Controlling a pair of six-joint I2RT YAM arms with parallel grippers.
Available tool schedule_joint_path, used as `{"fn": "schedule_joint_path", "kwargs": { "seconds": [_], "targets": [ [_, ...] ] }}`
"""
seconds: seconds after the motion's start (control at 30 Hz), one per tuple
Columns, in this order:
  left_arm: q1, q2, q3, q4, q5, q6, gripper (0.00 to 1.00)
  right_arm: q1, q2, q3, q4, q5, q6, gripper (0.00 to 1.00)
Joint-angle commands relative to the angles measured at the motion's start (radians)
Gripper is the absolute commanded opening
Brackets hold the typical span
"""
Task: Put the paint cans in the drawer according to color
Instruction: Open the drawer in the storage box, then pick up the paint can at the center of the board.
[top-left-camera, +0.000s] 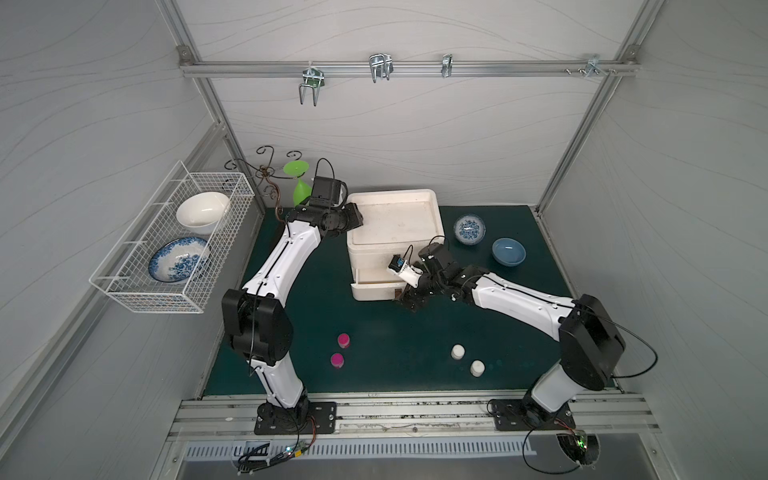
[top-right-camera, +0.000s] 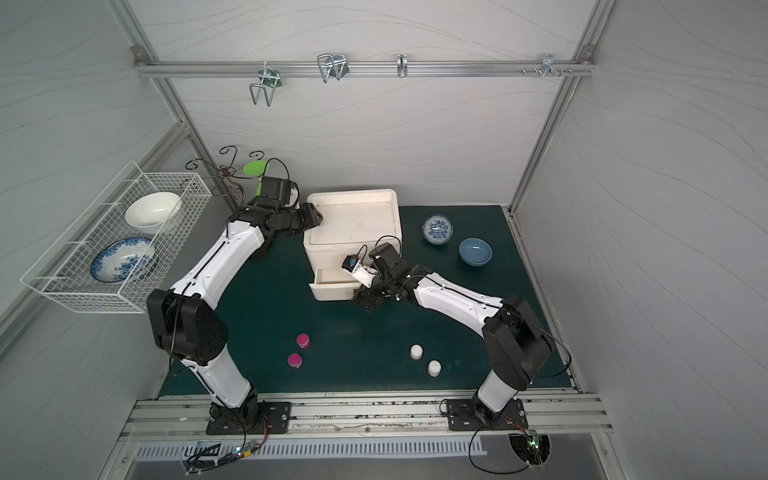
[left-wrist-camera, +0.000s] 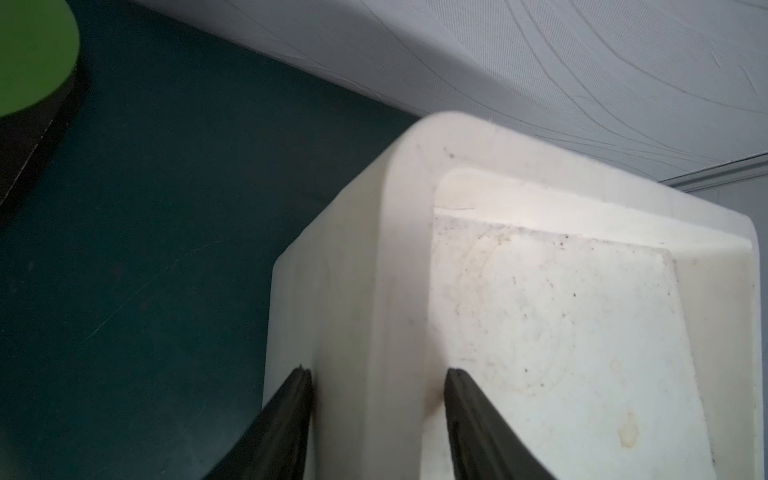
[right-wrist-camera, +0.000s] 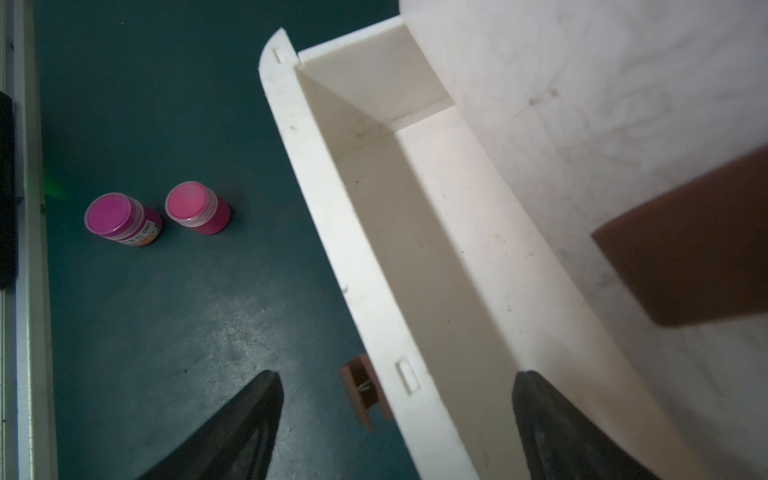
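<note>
**Paint cans wait as a drawer is readied.** Four paint cans are seen standing upright on the dark mat (top-left-camera: 395, 332), well in front of the drawer chest (top-left-camera: 370, 253). Two magenta cans (top-left-camera: 343, 340) are set close together off its left front corner, and two white cans (top-left-camera: 457, 352) stand near each other off its right front corner. All four are clear of both arms. No orange can is shown in any view, and where those lie cannot be told.

Closer in, what is judged the lowest drawer (right-wrist-camera: 332, 208) is shown pulled partly out. Nothing is seen in the visible part of its inside. The right gripper (right-wrist-camera: 397, 378) is poised at that drawer's front with its jaws spread wide. The small brown handle tab (right-wrist-camera: 361, 390) lies between the fingers but is touched by neither, and nothing is held. The pose is judged to belong to working the drawer, so that room is made for a first colour.

At the chest's far left corner, the left gripper (left-wrist-camera: 378, 372) is clamped at a middling width on the raised top rim. One finger is set against the outer wall and the other inside the recessed top. The hold is judged to be there so that the light plastic chest is not dragged forward while a drawer is worked.

Off the chest's right side, two blue bowls (top-left-camera: 469, 228) are left out of the job.
</note>
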Motion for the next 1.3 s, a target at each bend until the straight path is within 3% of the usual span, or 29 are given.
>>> {"fn": "schedule_joint_path", "kwargs": {
  "seconds": [0.0, 0.13, 0.4, 0.67, 0.77, 0.8, 0.93, 1.03, 1.17, 1.27],
  "targets": [
    [0.013, 0.020, 0.014, 0.009, 0.021, -0.016, 0.54, 0.031, -0.020, 0.018, -0.091, -0.071, -0.031, 0.88],
    [0.016, 0.023, 0.013, 0.010, 0.018, -0.020, 0.53, 0.046, -0.013, 0.038, -0.162, -0.111, -0.038, 0.86],
    [0.016, 0.021, 0.012, 0.010, 0.014, -0.024, 0.53, 0.091, -0.042, 0.035, -0.201, -0.051, -0.036, 0.85],
    [0.016, 0.020, 0.012, 0.010, 0.014, -0.023, 0.53, 0.104, -0.152, 0.026, -0.183, 0.055, 0.006, 0.86],
    [0.016, 0.020, 0.013, 0.009, 0.015, -0.022, 0.53, 0.123, -0.204, 0.022, -0.170, 0.166, 0.064, 0.92],
    [0.016, 0.019, 0.016, 0.008, 0.015, -0.020, 0.53, 0.134, -0.222, 0.022, -0.173, 0.229, 0.102, 0.98],
    [0.017, -0.005, 0.030, -0.006, 0.010, 0.002, 0.57, 0.220, -0.327, 0.005, -0.254, 0.601, 0.329, 0.99],
    [0.017, -0.054, 0.042, -0.017, -0.012, 0.029, 0.64, 0.227, -0.459, -0.039, -0.410, 0.776, 0.617, 0.99],
    [0.017, -0.145, 0.043, -0.031, -0.023, 0.063, 0.76, 0.144, -0.664, -0.173, -0.560, 0.647, 0.837, 0.99],
    [0.017, -0.261, -0.003, -0.032, 0.003, 0.071, 0.93, 0.083, -0.829, -0.318, -0.641, 0.600, 0.955, 0.99]
  ]
}}
